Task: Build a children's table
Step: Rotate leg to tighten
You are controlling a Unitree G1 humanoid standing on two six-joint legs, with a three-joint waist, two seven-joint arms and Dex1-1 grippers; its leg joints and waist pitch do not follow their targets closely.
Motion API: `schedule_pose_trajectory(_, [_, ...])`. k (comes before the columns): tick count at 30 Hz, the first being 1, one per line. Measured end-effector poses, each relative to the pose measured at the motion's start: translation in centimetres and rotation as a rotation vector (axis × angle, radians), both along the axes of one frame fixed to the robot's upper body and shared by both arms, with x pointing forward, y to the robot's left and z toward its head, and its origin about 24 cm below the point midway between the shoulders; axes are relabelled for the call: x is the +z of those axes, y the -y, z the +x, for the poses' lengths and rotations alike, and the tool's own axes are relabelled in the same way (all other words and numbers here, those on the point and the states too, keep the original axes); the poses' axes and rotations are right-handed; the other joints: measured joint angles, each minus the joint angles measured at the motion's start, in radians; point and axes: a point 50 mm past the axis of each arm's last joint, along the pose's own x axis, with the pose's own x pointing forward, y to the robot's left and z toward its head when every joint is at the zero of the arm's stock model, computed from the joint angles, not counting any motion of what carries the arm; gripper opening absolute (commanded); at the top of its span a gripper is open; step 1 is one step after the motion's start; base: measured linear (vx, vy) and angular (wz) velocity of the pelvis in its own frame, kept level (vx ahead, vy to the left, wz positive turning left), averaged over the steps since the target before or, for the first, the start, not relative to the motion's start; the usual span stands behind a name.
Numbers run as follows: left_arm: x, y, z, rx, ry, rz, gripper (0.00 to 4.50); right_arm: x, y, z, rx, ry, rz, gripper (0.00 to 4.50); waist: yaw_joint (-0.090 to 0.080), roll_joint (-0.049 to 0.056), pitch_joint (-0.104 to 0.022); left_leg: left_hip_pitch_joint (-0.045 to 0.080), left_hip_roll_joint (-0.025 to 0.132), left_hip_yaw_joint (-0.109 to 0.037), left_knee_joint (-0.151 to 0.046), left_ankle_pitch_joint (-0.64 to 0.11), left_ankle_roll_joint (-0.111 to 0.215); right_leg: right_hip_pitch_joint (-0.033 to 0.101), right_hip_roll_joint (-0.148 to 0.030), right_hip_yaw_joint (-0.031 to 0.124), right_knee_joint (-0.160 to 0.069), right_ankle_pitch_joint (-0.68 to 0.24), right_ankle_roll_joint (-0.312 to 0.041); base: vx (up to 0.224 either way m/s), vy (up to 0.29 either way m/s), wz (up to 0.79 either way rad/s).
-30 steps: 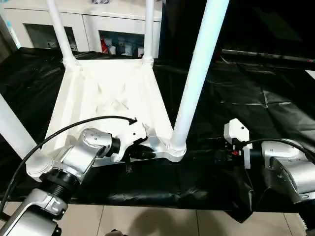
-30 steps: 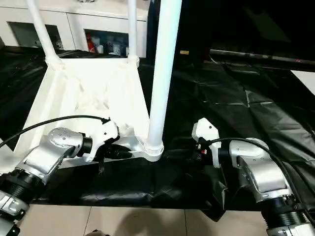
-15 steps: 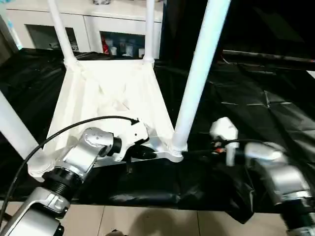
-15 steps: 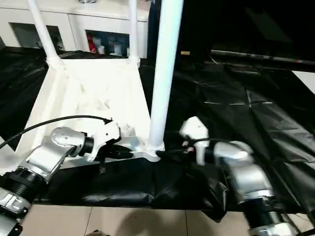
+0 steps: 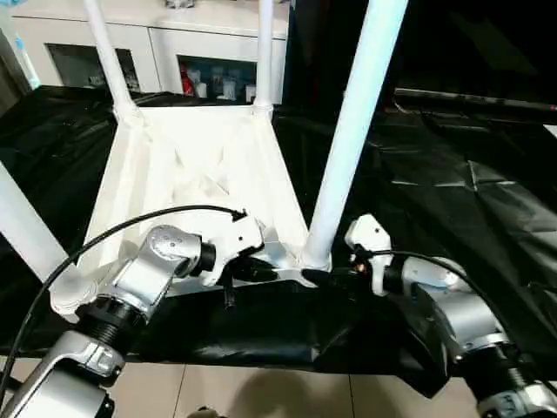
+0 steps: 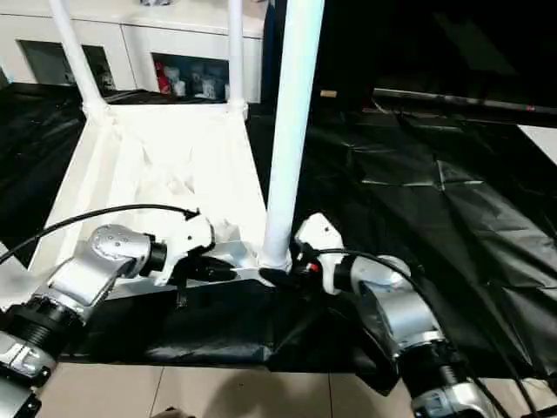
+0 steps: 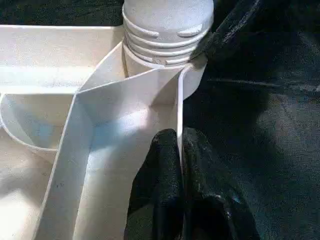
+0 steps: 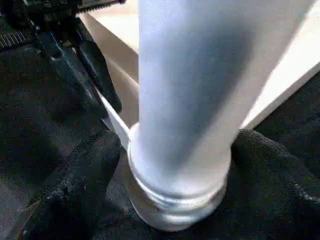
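Black sheeting [image 5: 435, 183] covers the work surface, with a white cabinet [image 5: 174, 43] at twelve o'clock behind it. Since a second ago my right claw [image 8: 165, 165] has swung in from three o'clock and now straddles the base of the near-right leg [image 5: 352, 131], fingers [image 8: 70, 185] spread either side of it. My left claw [image 7: 181, 165] stays pinched shut on the tabletop's near rim. Upside down, the white tabletop [image 5: 174, 157] lies at eleven o'clock, ribbed underside up, legs standing in its round corner sockets [image 7: 165, 30]. I can read no writing anywhere.
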Motion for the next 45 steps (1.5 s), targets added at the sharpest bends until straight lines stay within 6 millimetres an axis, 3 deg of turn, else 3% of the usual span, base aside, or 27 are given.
schedule_pose_trajectory(8, [0.0,-0.1,0.0,-0.001,-0.002,-0.001,0.00,0.1,0.0,0.2,0.003,0.012,0.015,2.85,0.000,0.000,0.000,0.000,0.000,0.000,-0.001,0.000,0.000,0.000,0.000,0.000,0.000,0.000,0.000,0.000,0.000,0.00])
schedule_pose_trajectory(15, [0.0,-0.2,0.0,0.006,-0.002,-0.002,0.00,-0.2,0.0,0.2,-0.002,0.021,0.028,2.69,-0.002,0.000,0.000,0.000,0.000,0.000,-0.001,0.000,0.000,0.000,0.000,0.000,0.000,0.000,0.000,0.000,0.000,0.00])
schedule_pose_trajectory(19, [-0.4,0.6,0.5,0.097,0.021,-0.026,0.00,-0.7,-0.5,1.1,-0.141,0.033,0.061,2.67,-0.006,0.003,-0.002,0.002,-0.001,0.000,-0.001,0.000,0.000,-0.001,-0.002,0.000,-0.001,0.000,0.001,0.000,0.000,0.00])
schedule_pose_trajectory(26, [-1.4,4.9,2.5,0.333,0.087,-0.032,0.00,-1.9,-3.1,3.3,-0.621,0.035,0.093,2.66,-0.031,0.016,-0.010,0.006,-0.008,-0.004,-0.002,0.000,0.001,-0.003,-0.008,-0.006,-0.010,-0.002,0.003,0.000,0.000,0.00])
schedule_pose_trajectory(28, [-1.6,5.4,2.6,0.351,0.089,-0.030,0.00,-2.0,-3.3,3.5,-0.659,0.040,0.078,2.66,-0.035,0.022,-0.014,0.006,-0.008,-0.006,-0.005,-0.002,0.004,0.001,-0.009,-0.010,-0.022,-0.002,0.004,0.000,0.000,0.00])
schedule_pose_trajectory(29, [-1.6,5.5,2.6,0.353,0.091,-0.025,0.00,-2.1,-3.4,3.5,-0.665,0.041,0.073,2.66,-0.037,0.024,-0.015,0.007,-0.008,-0.009,-0.006,-0.003,0.004,0.010,-0.008,-0.014,-0.033,-0.002,0.004,0.000,0.000,0.00])
schedule_pose_trajectory(32, [-1.8,5.5,2.6,0.351,0.094,-0.016,0.00,-2.2,-3.5,3.6,-0.665,0.043,0.076,2.66,-0.045,0.024,-0.015,0.011,-0.008,-0.010,-0.008,-0.003,0.006,0.016,-0.009,-0.018,-0.045,-0.002,0.004,0.000,0.000,0.00])
schedule_pose_trajectory(34, [-1.7,5.5,2.6,0.347,0.094,-0.015,0.00,-2.2,-3.5,3.6,-0.661,0.040,0.089,3.35,-0.050,0.024,-0.015,0.010,-0.008,-0.010,-0.009,-0.004,0.007,0.017,-0.010,-0.020,-0.052,-0.002,0.004,0.000,0.000,0.00])
schedule_pose_trajectory(38, [-1.6,4.8,2.7,0.332,0.099,-0.011,0.00,-2.0,-3.4,3.5,-0.610,0.018,0.150,3.56,-0.055,0.022,-0.014,0.009,-0.009,-0.010,-0.011,-0.005,0.007,0.015,-0.011,-0.022,-0.053,-0.002,0.004,0.000,0.000,0.00])
schedule_pose_trajectory(41, [-1.3,3.6,2.7,0.303,0.108,-0.006,0.00,-1.4,-2.2,3.3,-0.484,0.027,0.154,3.85,-0.052,0.021,-0.013,0.003,-0.008,-0.010,-0.016,-0.004,0.007,0.012,-0.011,-0.024,-0.053,-0.002,0.003,0.000,0.000,0.00])
schedule_pose_trajectory(45, [-1.1,1.7,2.0,0.211,0.098,-0.015,0.00,-0.6,-0.1,1.8,-0.227,0.029,0.081,3.92,-0.039,0.021,-0.013,0.004,-0.008,-0.010,-0.020,-0.004,0.007,0.011,-0.010,-0.024,-0.048,-0.002,0.003,0.000,0.000,0.00])
